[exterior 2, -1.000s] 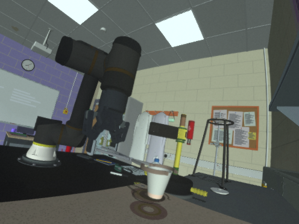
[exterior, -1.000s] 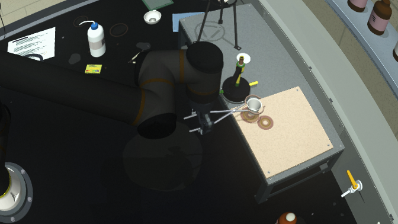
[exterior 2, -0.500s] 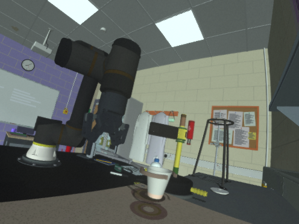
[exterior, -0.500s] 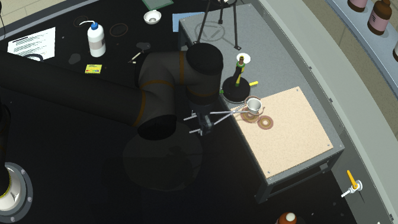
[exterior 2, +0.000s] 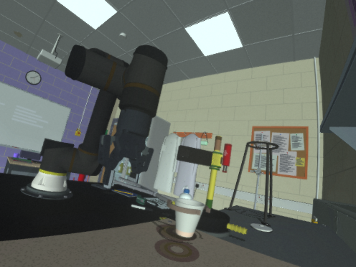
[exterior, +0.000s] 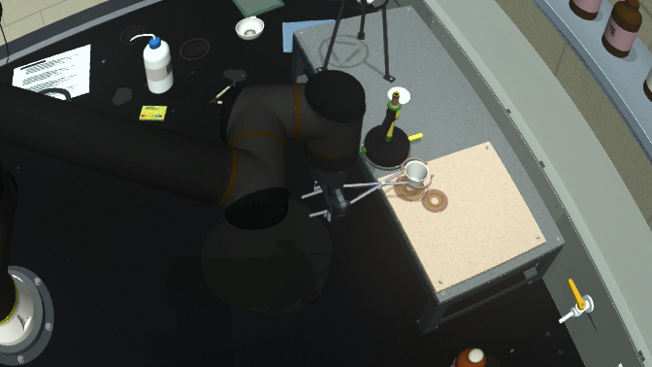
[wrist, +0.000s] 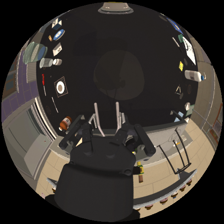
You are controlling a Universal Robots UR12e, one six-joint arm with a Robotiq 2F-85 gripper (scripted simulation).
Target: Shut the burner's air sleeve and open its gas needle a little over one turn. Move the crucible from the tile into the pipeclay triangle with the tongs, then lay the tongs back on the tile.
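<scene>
The tongs' (exterior: 361, 190) curved jaws ring the white crucible (exterior: 416, 173), which stands on a brown ring mark at the far-left corner of the tan tile (exterior: 465, 213). My gripper (exterior: 334, 201) is closed on the tongs' handles just off the tile's left edge, and the fingers press on the two handle arms (wrist: 106, 115). The burner (exterior: 390, 131) stands right behind the crucible on its black base, with a yellow needle knob (exterior: 415, 137) at its side. The tripod (exterior 2: 261, 179) with the pipeclay triangle stands further back on the grey stand.
Left of the grey stand a wash bottle (exterior: 157, 63), a white dish (exterior: 250, 27) and papers lie on the black bench. A second ring mark (exterior: 434, 200) is on the tile. A yellow-handled gas tap (exterior: 577, 298) sits at the bench edge, and bottles line the shelf (exterior: 621, 24).
</scene>
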